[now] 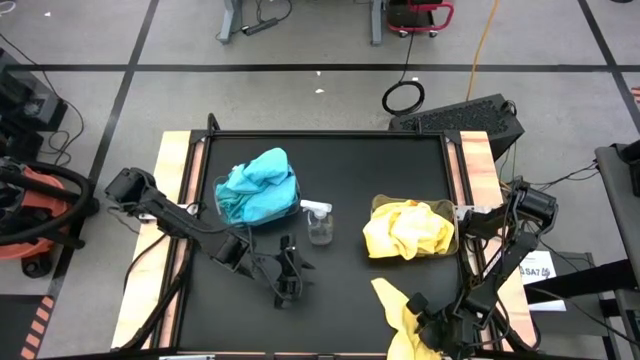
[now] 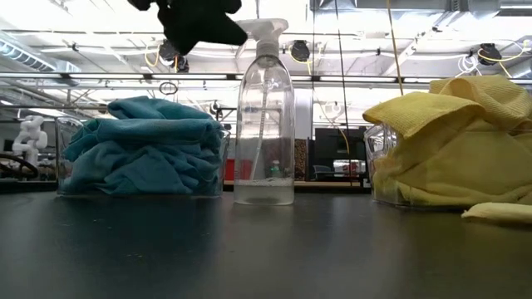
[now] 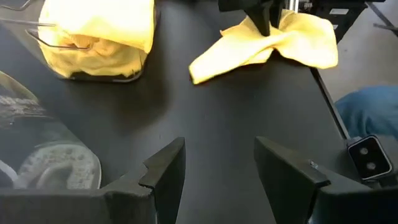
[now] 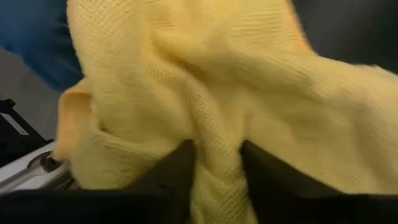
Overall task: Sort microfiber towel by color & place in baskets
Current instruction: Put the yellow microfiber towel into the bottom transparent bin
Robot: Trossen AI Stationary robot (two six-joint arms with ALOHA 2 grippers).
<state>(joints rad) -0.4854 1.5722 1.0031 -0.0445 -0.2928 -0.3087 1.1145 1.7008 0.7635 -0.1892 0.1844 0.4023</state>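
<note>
— Closing on a loose yellow towel between its two dark fingers, the right gripper sits at the lower right of the high view, near the table's bottom edge; the wrist view shows the cloth bunched in the gap between the fingers.

— And the left gripper?

— Lower middle of the high view, over bare black table, below the spray bottle. Its fingers stand apart with nothing between them, as its own wrist view shows.

— Where are the sorted towels?

— A heap of turquoise towels fills the left basket, left of centre in the high view. A heap of yellow towels fills the right basket, right of centre, piled above its rim. The clear spray bottle stands upright between the two baskets.

— Does the loose towel touch the right basket?

— No. In the high view it lies below that basket, at the bottom of the frame, apart from it. In the low view a yellow corner rests on the table at the lower right, just in front of the basket.
</note>
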